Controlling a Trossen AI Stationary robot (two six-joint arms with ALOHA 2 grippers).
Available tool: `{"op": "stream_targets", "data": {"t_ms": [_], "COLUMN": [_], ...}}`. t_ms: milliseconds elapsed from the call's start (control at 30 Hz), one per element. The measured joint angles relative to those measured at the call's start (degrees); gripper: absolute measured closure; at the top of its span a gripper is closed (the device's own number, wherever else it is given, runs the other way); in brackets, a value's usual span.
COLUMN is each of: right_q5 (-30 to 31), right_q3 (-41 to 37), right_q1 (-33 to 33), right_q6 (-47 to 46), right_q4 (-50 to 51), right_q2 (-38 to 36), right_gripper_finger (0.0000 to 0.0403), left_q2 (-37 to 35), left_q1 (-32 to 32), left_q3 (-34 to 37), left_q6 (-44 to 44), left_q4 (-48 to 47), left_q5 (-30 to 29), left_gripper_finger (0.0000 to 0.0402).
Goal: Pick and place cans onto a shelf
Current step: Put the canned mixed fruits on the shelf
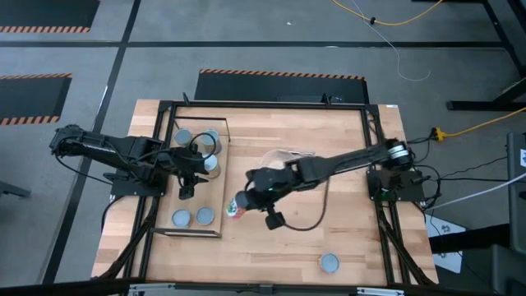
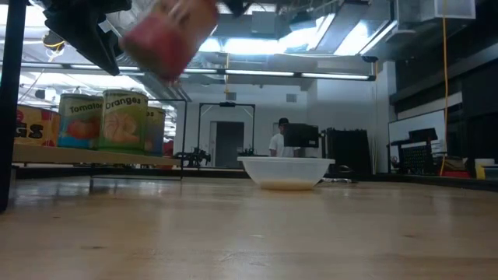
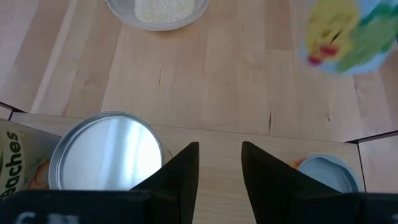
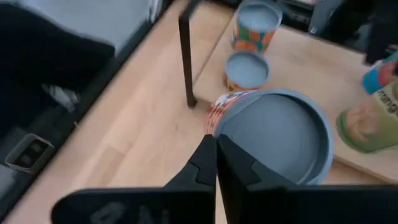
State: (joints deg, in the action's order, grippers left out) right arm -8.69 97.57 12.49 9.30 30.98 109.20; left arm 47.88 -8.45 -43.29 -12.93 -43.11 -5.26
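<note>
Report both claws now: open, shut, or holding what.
Left claw: open, holding nothing, over the shelf near its cans.
Right claw: shut on a can, carrying it above the table beside the shelf.

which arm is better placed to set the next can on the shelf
The right. Its end effector already holds a can at the edge of the shelf, lifted off the table in the low view. The left end effector is empty, fingers apart, over the shelf between cans already placed there.
</note>
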Motion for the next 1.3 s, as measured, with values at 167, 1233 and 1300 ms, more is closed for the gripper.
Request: {"op": "stream_targets", "data": {"t_ms": [167,1233,1300], "right_q5": [0.0,1.53,1.53], "right_q3": [5.53,5.98,5.98], "right_q1": [-1.03,-1.51,-1.51], "right_q6": [2.56,10.51,10.51], "right_q4": [7.4,12.13,12.13], "right_q2": [6.77,13.61,13.61], "right_gripper_finger": [0.0398,0.0348,0.0348], "left_q2": [0.0,0.0,0.0], "left_q1": [0.0,-0.02,-0.01], "left_q3": [-0.02,0.0,0.0], "left_q6": [0.0,-0.15,-0.17], "left_q4": [-0.03,0.46,0.5], "left_q5": [0.02,0.02,0.02], "left_gripper_finger": [0.0288,0.0288,0.0288]}}
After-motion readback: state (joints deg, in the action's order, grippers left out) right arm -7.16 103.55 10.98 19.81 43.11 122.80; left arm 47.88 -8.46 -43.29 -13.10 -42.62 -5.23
